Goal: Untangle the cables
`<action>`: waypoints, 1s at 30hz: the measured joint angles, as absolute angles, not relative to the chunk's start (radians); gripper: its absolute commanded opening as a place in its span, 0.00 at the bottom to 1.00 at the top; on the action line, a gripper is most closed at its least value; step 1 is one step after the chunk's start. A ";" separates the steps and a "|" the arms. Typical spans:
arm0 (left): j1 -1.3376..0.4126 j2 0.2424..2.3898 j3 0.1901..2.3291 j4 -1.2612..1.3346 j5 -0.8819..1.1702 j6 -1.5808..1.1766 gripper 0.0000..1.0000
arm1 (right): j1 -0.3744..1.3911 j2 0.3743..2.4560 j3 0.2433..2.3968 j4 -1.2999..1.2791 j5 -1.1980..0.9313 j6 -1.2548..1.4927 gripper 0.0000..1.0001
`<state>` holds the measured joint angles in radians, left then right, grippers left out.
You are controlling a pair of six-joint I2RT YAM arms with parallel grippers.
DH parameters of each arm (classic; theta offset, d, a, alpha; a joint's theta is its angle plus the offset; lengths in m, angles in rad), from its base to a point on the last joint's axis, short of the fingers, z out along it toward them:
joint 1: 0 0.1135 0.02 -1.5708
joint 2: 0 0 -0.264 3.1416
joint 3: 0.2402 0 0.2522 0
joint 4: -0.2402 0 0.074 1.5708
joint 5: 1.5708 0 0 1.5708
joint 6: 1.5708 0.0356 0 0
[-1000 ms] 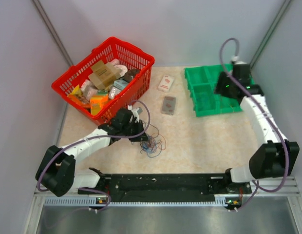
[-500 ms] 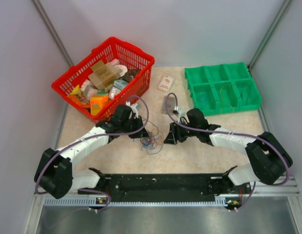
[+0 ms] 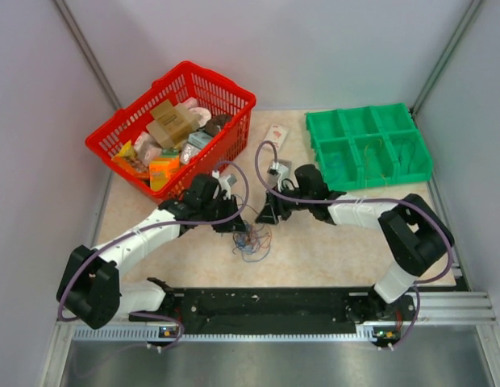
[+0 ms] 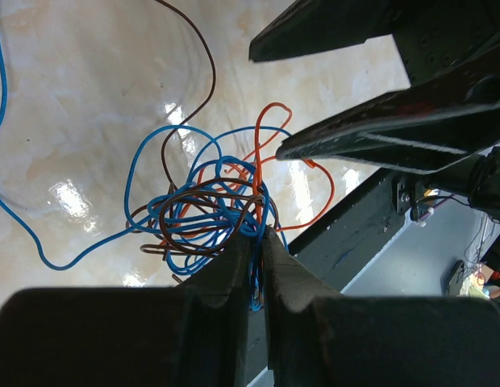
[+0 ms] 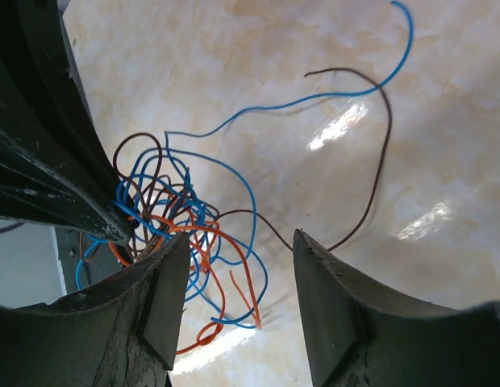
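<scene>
Tabletop, midday-bright. The cables [image 4: 203, 211] lay as one loose knot of blue, orange and brown-black strands on the pale marbled table [image 3: 347, 242], near its front middle, between the two arms and nearer the left one. A few long ends trailed out of the knot: a blue loop and a dark strand ran away over the bare surface. The left gripper [image 4: 258, 235] was closed on the cables. Its two fingertips stood almost together with a small bunch of blue and orange strands pinched between them at the edge of the knot. The right gripper [image 5: 240, 242] was open, jaws well apart and gripping nothing, with its tips low over the table just beside the tangle. From its own wrist view a thin dark strand passed across the gap between the fingers; I could not tell whether it touched either. In the left wrist view the right fingers [image 4: 395, 133] hung just above the tangle, close to the left tips. A red basket [image 3: 234, 95] of packaged goods sat at the back left. A green compartment tray [image 3: 316, 129] sat at the back right, well apart from the wires.
</scene>
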<state>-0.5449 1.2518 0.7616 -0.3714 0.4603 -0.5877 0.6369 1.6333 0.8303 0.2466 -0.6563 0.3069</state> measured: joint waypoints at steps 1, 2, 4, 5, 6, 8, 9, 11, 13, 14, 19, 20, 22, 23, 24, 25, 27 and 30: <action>-0.545 1.252 0.764 -0.371 0.465 -0.584 0.13 | 0.641 1.639 0.825 0.250 -0.664 0.305 0.52; -0.545 1.252 0.766 -0.371 0.468 -0.582 0.13 | 0.648 1.642 0.823 0.247 -0.669 0.299 0.50; -0.545 1.251 0.768 -0.372 0.477 -0.576 0.13 | 0.666 1.646 0.823 0.248 -0.669 0.286 0.43; -0.545 1.251 0.769 -0.374 0.481 -0.574 0.13 | 0.674 1.648 0.823 0.248 -0.668 0.280 0.38; -0.545 1.251 0.770 -0.376 0.483 -0.572 0.13 | 0.679 1.650 0.823 0.247 -0.665 0.278 0.33; -0.545 1.247 0.771 -0.378 0.484 -0.568 0.13 | 0.685 1.659 0.823 0.247 -0.643 0.274 0.22; -0.545 1.243 0.771 -0.380 0.484 -0.566 0.13 | 0.685 1.662 0.823 0.246 -0.634 0.270 0.18; -0.545 1.230 0.771 -0.384 0.483 -0.561 0.14 | 0.685 1.663 0.823 0.242 -0.606 0.272 0.08; -0.545 1.210 0.771 -0.390 0.482 -0.556 0.18 | 0.685 1.662 0.817 0.254 -0.589 0.273 0.00; -0.545 1.198 0.771 -0.390 0.482 -0.555 0.23 | 0.685 1.658 0.809 0.265 -0.583 0.275 0.00; -0.545 1.169 0.771 -0.388 0.456 -0.557 0.44 | 0.685 1.561 0.730 0.278 -0.496 0.327 0.00; -0.545 1.171 0.770 -0.387 0.445 -0.561 0.45 | 0.685 1.508 0.712 0.274 -0.469 0.344 0.00; -0.545 1.180 0.763 -0.373 0.423 -0.576 0.45 | 0.685 1.372 0.686 0.270 -0.422 0.382 0.00; -0.545 1.188 0.754 -0.356 0.414 -0.585 0.45 | 0.685 1.295 0.683 0.270 -0.401 0.402 0.00; -0.545 1.201 0.741 -0.336 0.407 -0.598 0.47 | 0.685 1.235 0.683 0.271 -0.388 0.418 0.00; -0.545 1.218 0.725 -0.315 0.403 -0.608 0.50 | 0.685 1.166 0.686 0.276 -0.376 0.435 0.00; -0.545 1.257 0.692 -0.277 0.402 -0.631 0.57 | 0.686 1.065 0.713 0.276 -0.363 0.471 0.00; -0.553 1.290 0.649 -0.232 0.398 -0.661 0.59 | 0.686 1.011 0.771 0.279 -0.368 0.527 0.00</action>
<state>-0.5529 1.2903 0.6491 -0.2317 0.3981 -0.6613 0.6857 1.0111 0.7708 0.2790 -0.3679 0.5270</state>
